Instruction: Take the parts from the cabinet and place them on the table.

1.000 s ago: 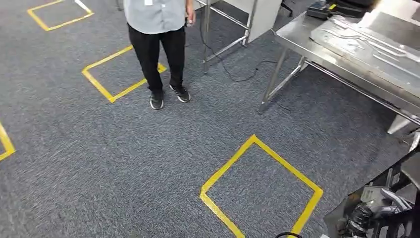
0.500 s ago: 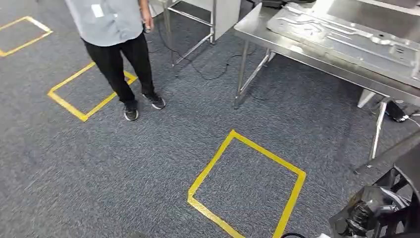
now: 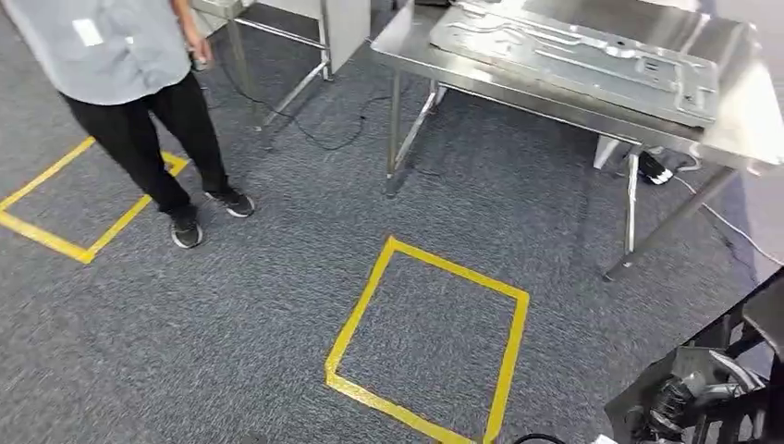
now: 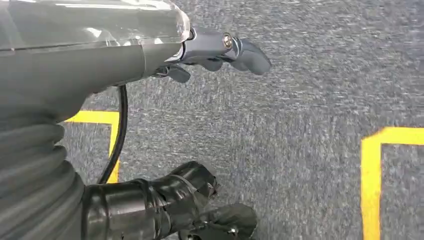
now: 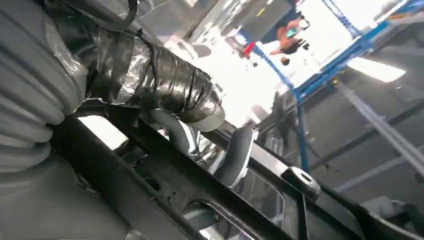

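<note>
My right hand [image 3: 679, 402] is at the lower right of the head view and grips a dark metal frame part [image 3: 730, 319]. The right wrist view shows that hand [image 5: 190, 115] from close up, its fingers [image 5: 237, 155] curled over a black bar of the part [image 5: 240, 200]. My left hand [image 4: 150, 55] hangs over grey carpet with nothing in it, its fingers [image 4: 240, 47] apart from the tape-wrapped thumb [image 4: 190, 192]. Ahead at the upper right stands a steel table [image 3: 518, 88], on which lies a large stamped metal panel [image 3: 573, 55].
A person [image 3: 111, 55] in a grey shirt and black trousers stands at the upper left. A yellow tape square [image 3: 425, 342] marks the carpet in front of the table. Cables [image 3: 314, 139] trail on the floor by a metal stand's legs [image 3: 277, 88].
The camera has turned: the whole scene has slid left, and the table and the tape square now lie nearer the middle. My right hand still holds the dark part.
</note>
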